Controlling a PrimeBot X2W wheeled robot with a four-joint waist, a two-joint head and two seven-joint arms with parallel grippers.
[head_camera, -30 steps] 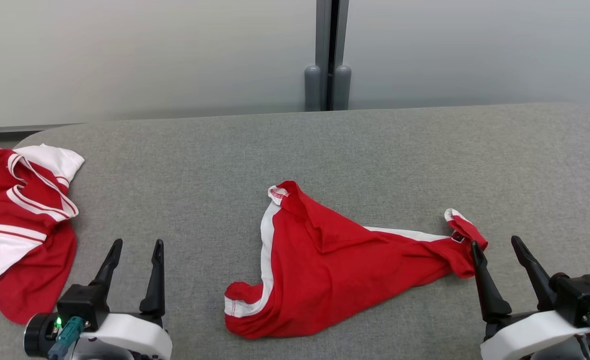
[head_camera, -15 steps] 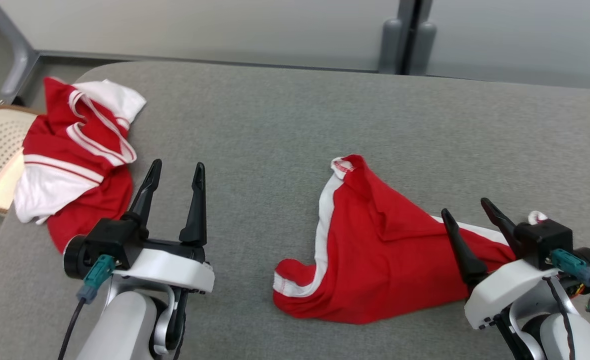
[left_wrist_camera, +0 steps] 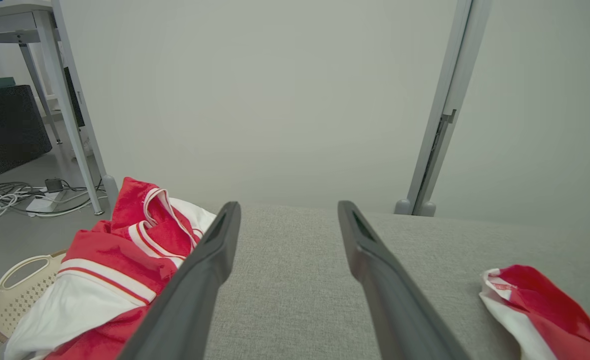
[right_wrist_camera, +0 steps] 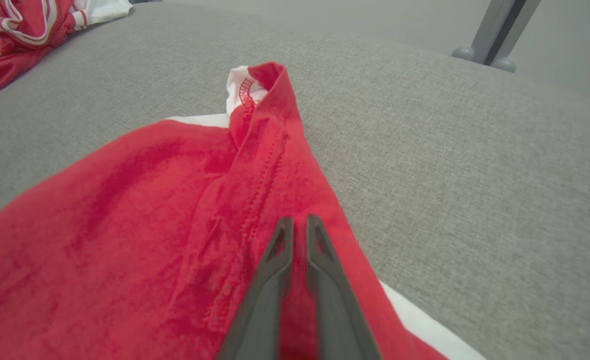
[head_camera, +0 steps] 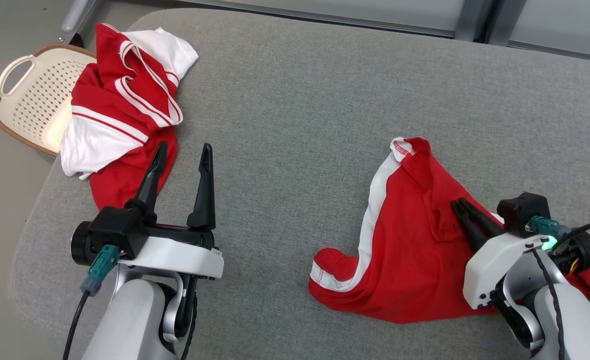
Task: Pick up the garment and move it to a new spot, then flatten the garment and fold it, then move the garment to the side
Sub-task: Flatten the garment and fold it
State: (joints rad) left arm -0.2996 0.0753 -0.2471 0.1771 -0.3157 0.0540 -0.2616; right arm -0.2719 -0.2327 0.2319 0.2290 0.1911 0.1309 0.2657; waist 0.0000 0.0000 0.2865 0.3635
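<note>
The garment [head_camera: 405,250], red with white side stripes, lies crumpled on the grey padded table [head_camera: 300,100] at the right. My right gripper [head_camera: 459,202] rests on its upper middle. In the right wrist view the right gripper [right_wrist_camera: 296,220] has its fingers drawn almost together over a raised fold of the garment [right_wrist_camera: 124,225], with red cloth in the thin gap. My left gripper [head_camera: 184,146] stands open above bare table at the left, holding nothing. The left wrist view has the left gripper [left_wrist_camera: 288,205] spread wide, with a corner of the garment [left_wrist_camera: 540,305] far right.
A second red and white heap of clothes [head_camera: 119,110] lies at the table's far left corner, partly over the edge. A cream perforated basket [head_camera: 29,85] sits on the floor beside it. A grey post [left_wrist_camera: 440,125] stands behind the table's far edge.
The head camera has tilted down and turned left. My right gripper moved from the garment's right end onto its middle and closed its fingers. The left gripper stays open.
</note>
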